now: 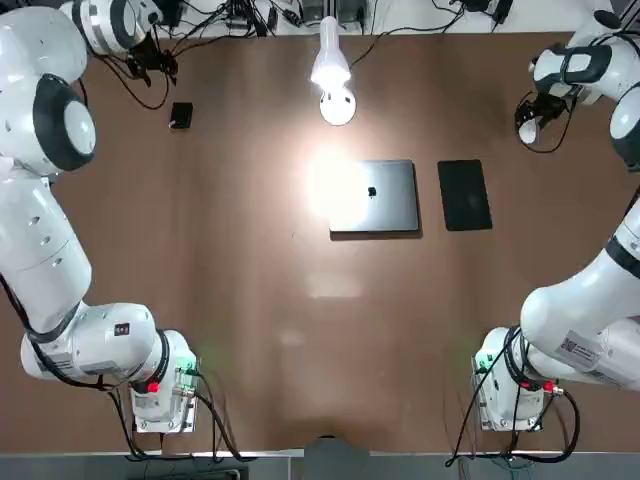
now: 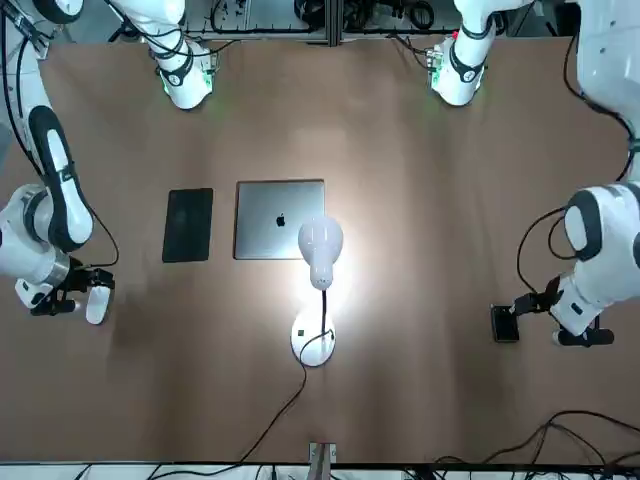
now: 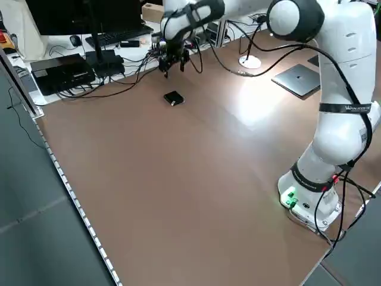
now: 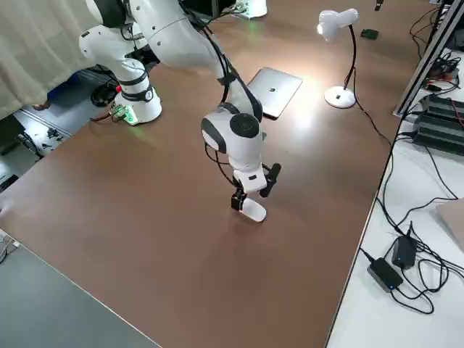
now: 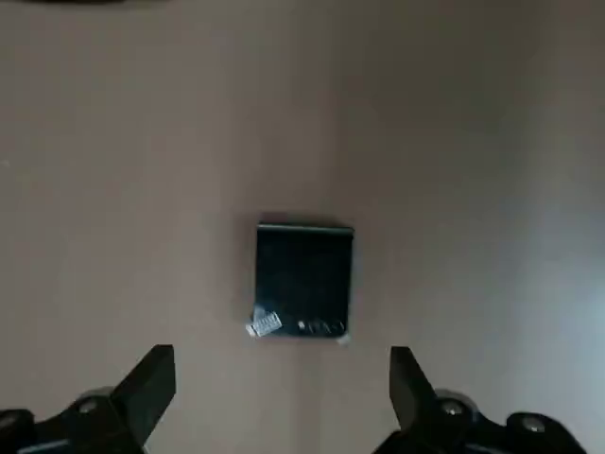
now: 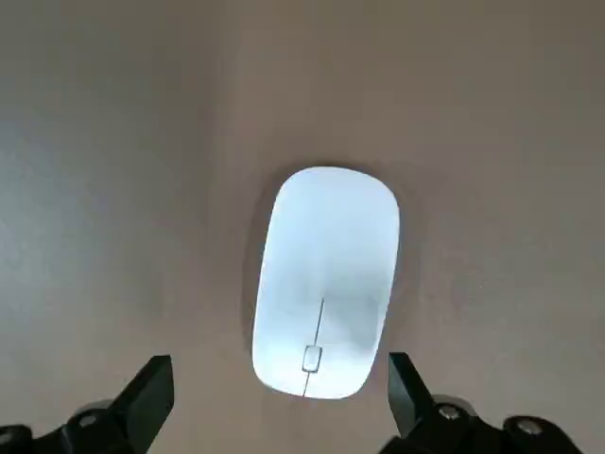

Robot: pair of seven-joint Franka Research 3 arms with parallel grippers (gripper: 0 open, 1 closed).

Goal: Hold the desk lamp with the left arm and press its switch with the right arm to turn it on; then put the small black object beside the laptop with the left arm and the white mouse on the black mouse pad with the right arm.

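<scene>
- Start at the far left of your overhead view: the left gripper (image 1: 152, 62) hangs near the far edge of the table (image 1: 250, 330), its jaws spread wide and holding nothing.
- Just to the right of it and a little nearer the robot, you'll find the small black object (image 1: 181, 115) lying flat on the bare table, well apart from the laptop; in the left wrist view it (image 5: 303, 282) lies between the two open fingers (image 5: 151, 383) without touching them.
- At the far middle stands the desk lamp (image 1: 335, 75); you can see it is lit, throwing a bright patch on the table and on the laptop's left edge.
- The laptop (image 1: 375, 196) lies closed just on the near side of the lamp.
- Right of the laptop, close beside it but not touching, lies the black mouse pad (image 1: 464, 194), with nothing on it.
- At the far right, the right gripper (image 1: 532, 120) is over the white mouse (image 2: 96, 304), jaws wide and gripping nothing; in the right wrist view the mouse (image 6: 326, 281) rests on the table between the fingertips (image 6: 408, 388), well apart from the pad.
</scene>
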